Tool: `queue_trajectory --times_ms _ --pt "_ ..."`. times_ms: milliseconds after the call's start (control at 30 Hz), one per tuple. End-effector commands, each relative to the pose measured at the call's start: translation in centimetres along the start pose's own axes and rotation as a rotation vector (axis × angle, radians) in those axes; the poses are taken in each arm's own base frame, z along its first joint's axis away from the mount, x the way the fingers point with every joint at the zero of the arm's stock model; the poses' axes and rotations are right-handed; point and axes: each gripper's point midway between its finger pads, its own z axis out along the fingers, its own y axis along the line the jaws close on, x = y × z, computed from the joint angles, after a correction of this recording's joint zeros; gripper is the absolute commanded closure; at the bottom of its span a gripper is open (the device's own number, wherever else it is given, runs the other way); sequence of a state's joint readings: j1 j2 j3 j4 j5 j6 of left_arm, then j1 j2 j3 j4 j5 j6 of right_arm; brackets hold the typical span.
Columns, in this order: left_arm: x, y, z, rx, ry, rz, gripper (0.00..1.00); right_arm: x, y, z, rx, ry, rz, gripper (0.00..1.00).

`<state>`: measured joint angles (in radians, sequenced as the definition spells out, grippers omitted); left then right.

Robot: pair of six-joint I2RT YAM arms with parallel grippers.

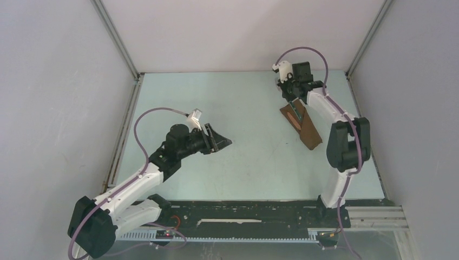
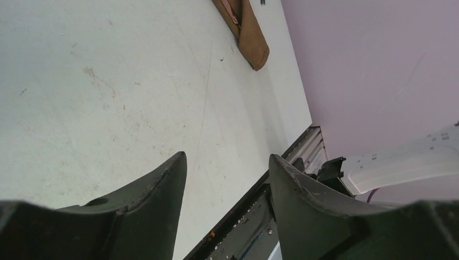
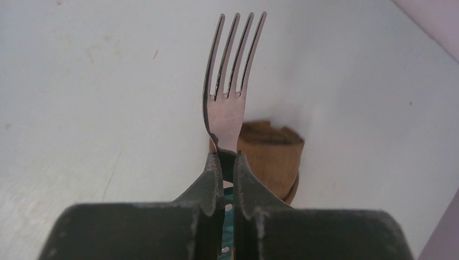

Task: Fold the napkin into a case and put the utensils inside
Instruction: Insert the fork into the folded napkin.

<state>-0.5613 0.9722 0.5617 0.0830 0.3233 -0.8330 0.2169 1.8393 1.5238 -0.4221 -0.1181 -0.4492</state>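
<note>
The napkin lies folded into a narrow brown case [image 1: 306,129] at the right of the table, slanting toward the near right. My right gripper [image 1: 292,101] hovers at the case's far, open end and is shut on a fork [image 3: 227,81] with a teal handle, tines pointing away from the wrist. In the right wrist view the case's mouth [image 3: 273,154] sits just behind the right gripper [image 3: 227,157]. A lighter piece [image 1: 295,115] pokes out of the case's mouth; it also shows in the left wrist view [image 2: 233,12]. My left gripper [image 1: 219,142] is open and empty mid-table, left of the case [image 2: 251,35].
A black and aluminium rail [image 1: 254,216] runs along the near edge. Grey walls and metal frame posts [image 1: 116,40] close in the table on the left, back and right. The case lies close to the table's right edge [image 1: 365,130].
</note>
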Motion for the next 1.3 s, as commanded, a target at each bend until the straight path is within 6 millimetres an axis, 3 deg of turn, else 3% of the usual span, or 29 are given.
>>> queue_trajectory --times_ms 0,233,500,833,1267 --pt "-0.8 -1.5 -0.2 0.059 -0.007 0.077 0.38 -2.5 -1.8 2.7 -0.02 -0.077 -0.095 1.0" --pt "-1.1 -1.5 0.0 0.057 -0.008 0.101 0.38 -1.2 -2.9 5.6 -0.024 -0.076 -0.115 1.0" --pt "-0.8 -1.3 0.8 0.062 0.012 0.087 0.38 1.2 -3.4 6.0 -0.04 -0.056 -0.105 1.0" --pt "-0.7 -1.3 0.7 0.067 0.011 0.083 0.38 3.4 -3.7 5.5 -0.028 -0.023 -0.082 1.0" --pt "-0.2 -1.3 0.8 0.086 0.014 0.062 0.38 5.3 -3.6 2.8 0.027 0.037 -0.064 1.0"
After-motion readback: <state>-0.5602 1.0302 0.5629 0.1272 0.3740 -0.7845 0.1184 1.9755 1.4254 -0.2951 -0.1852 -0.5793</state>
